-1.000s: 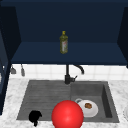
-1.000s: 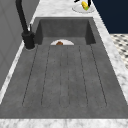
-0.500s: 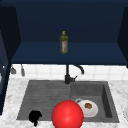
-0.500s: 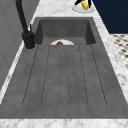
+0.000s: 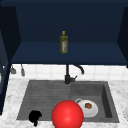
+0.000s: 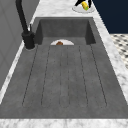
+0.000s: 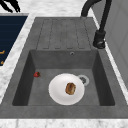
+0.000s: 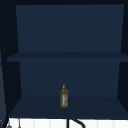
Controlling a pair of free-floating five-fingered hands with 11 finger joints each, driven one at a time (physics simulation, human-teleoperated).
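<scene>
Yellow piece [image 6: 85,5] on the small plate [image 6: 75,9] at the counter's [image 6: 57,6] right end, your right hand [image 6: 80,2] at it.
You can't tell whether that hand grips it. It looks light and smooth, so take it across its middle. Left hand [image 5: 35,116] hangs released at the sink's [image 5: 45,95] front left corner.

Soft even light, dim cabinet, overall blur

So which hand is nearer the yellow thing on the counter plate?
Right. The right hand is right at the yellow thing; the left hand is far off, at the drainboard's front left corner.
</scene>
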